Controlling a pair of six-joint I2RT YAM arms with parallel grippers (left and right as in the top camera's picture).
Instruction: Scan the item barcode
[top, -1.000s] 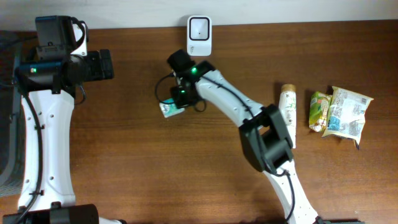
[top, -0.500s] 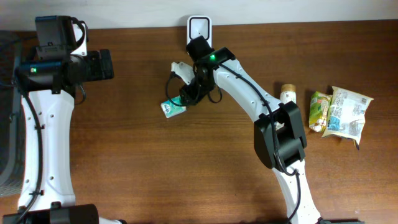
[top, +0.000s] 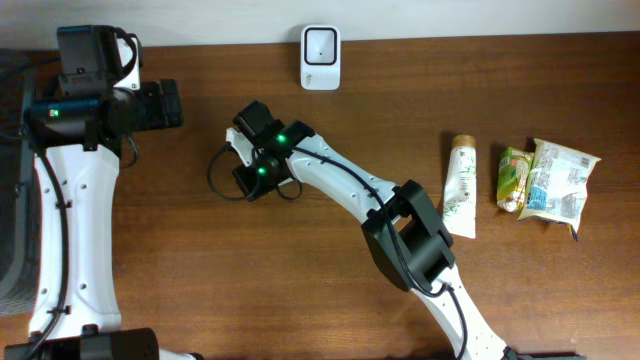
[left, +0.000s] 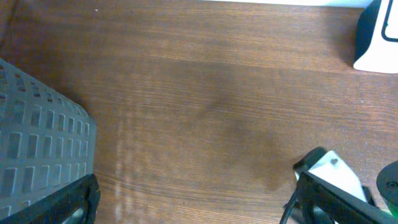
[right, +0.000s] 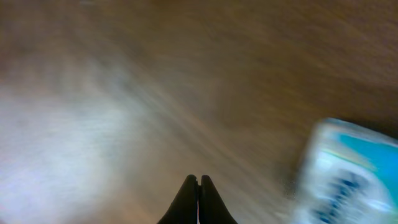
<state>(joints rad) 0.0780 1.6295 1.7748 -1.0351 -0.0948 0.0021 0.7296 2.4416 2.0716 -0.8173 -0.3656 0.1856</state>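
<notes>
Now, right end effector (right: 198, 182): clenched on nothing; packet (right: 348, 171) lies beside it.
Left end effector (top: 165, 105): released, idle.
Remaining: probably grasp packet, show it to scanner (top: 320, 45).

Overhead straight down on table (top: 200, 280); left wrist high, shares scanner (top: 320, 45); right wrist close.

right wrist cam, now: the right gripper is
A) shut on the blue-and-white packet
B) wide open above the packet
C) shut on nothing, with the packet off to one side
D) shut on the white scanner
C: the right gripper has its tips pressed together with nothing between them, and the blurred blue-and-white packet lies apart from it near the edge of the wrist view.
</notes>
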